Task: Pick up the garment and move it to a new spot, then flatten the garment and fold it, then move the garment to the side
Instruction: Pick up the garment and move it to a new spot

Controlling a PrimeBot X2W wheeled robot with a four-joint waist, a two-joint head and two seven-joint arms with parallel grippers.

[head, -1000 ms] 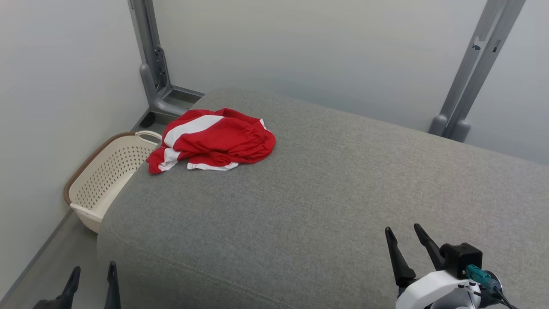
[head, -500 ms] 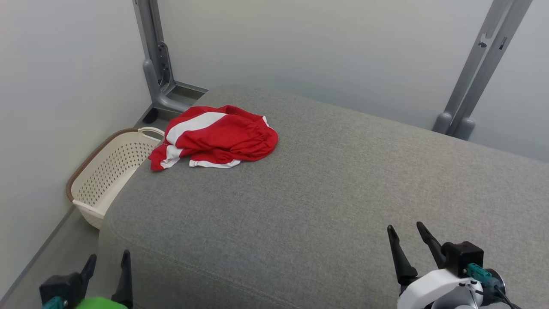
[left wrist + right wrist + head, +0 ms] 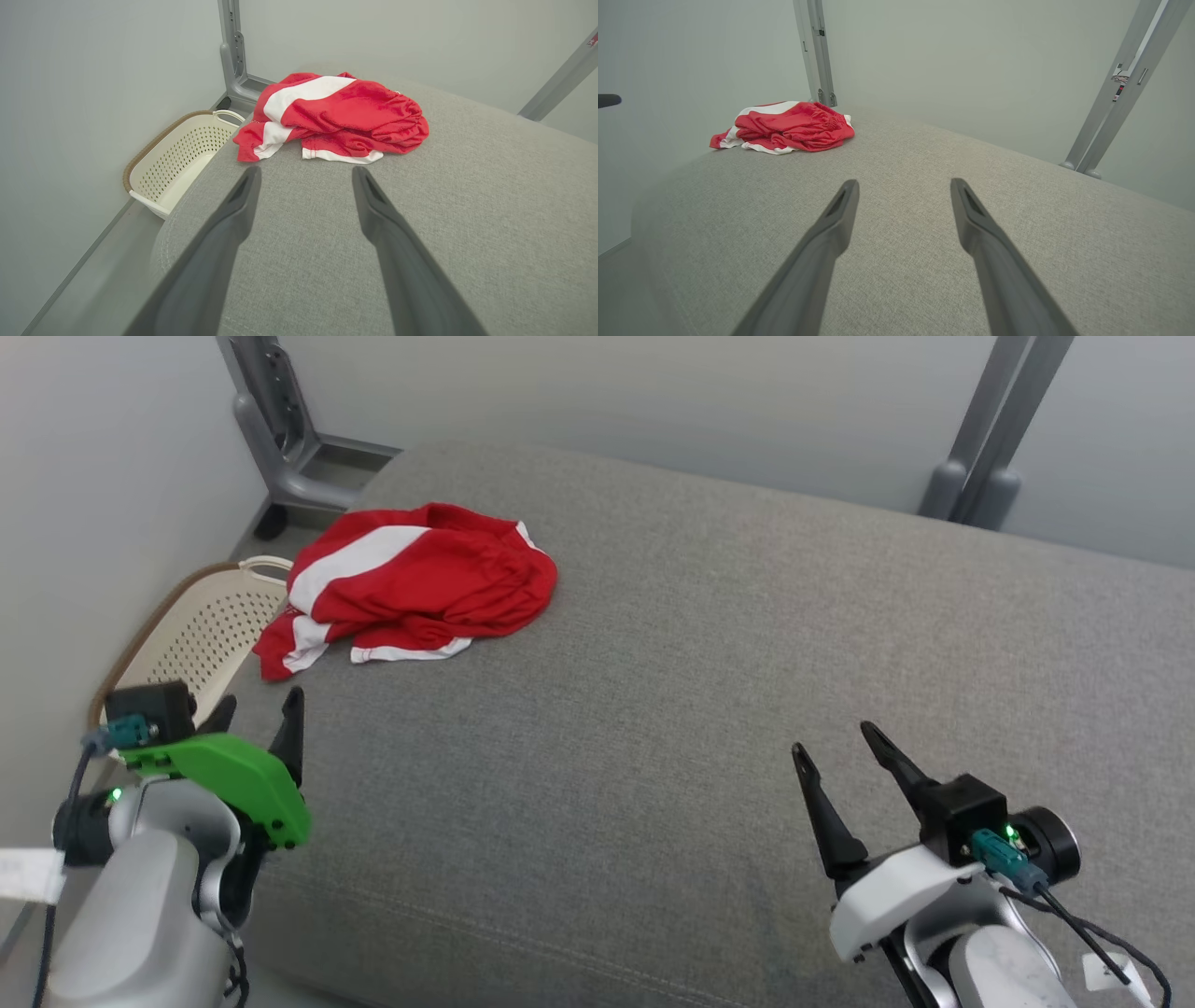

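The garment (image 3: 411,583) lies crumpled near the grey cushion's (image 3: 700,663) far left corner; the left gripper (image 3: 261,702) and right gripper (image 3: 831,737) gape wide, both empty.

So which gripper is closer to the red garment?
The left gripper, green-covered, just short of the garment; the white-covered right gripper sits far across the cushion.

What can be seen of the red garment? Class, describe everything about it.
The garment is red with white stripes and white hem trim, of soft cloth, with a gathered edge. It lies crumpled in a loose heap at the far left corner of the grey cushion, one corner reaching the edge near the basket. Only the cushion touches it.
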